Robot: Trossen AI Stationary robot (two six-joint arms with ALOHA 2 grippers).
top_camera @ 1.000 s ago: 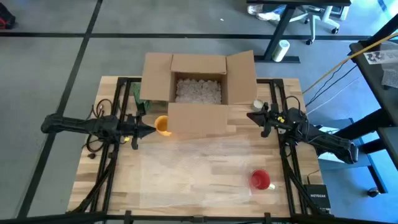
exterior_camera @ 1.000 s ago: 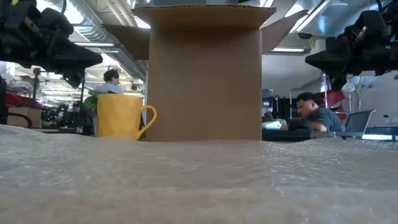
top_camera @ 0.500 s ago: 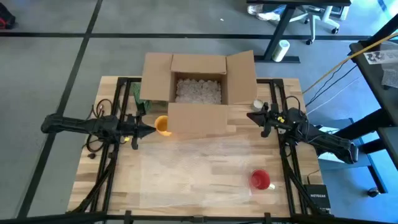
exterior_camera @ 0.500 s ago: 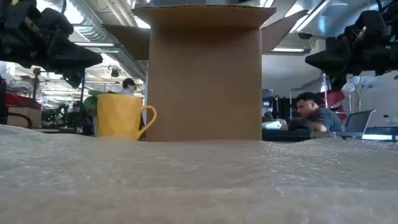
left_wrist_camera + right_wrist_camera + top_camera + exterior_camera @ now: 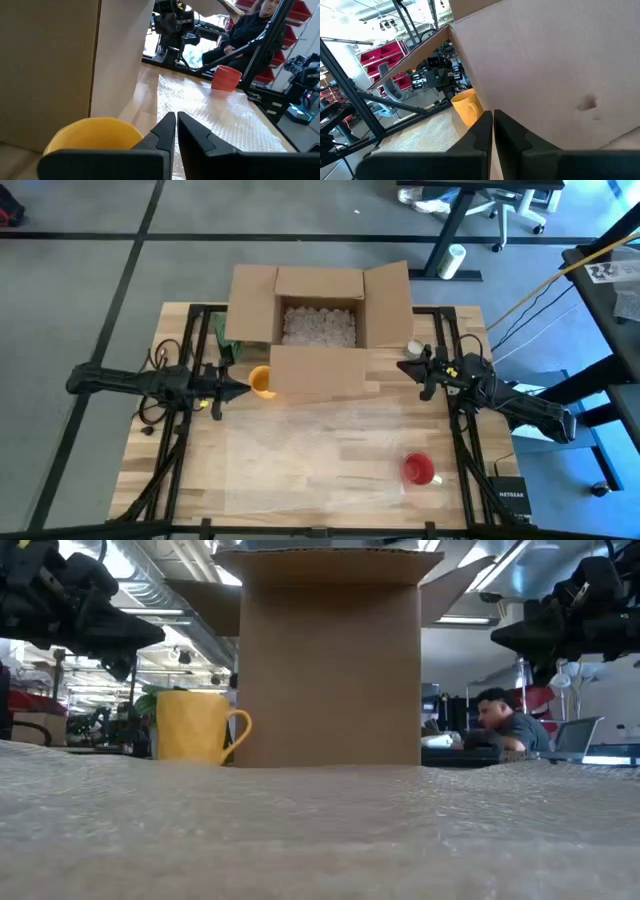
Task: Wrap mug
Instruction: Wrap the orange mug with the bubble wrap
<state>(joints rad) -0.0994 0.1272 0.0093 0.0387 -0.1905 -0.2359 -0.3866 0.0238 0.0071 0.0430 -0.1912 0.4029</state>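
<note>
- yellow mug (image 5: 261, 381): upright, left of the tabletop's middle
- red mug (image 5: 417, 469): near the right front corner, on bubble wrap (image 5: 310, 450)

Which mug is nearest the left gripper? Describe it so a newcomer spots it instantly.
Find the open cardboard box at the table's far edge. Just off the left end of its folded-down front flap stands the yellow mug, right by the left gripper. The only other mug is red, on the bubble wrap.

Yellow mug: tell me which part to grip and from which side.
Grip the yellow mug by its rim, coming down from above. It stands upright with its mouth open, and the cardboard box blocks its right side. The left gripper, shut, is nearest.
</note>
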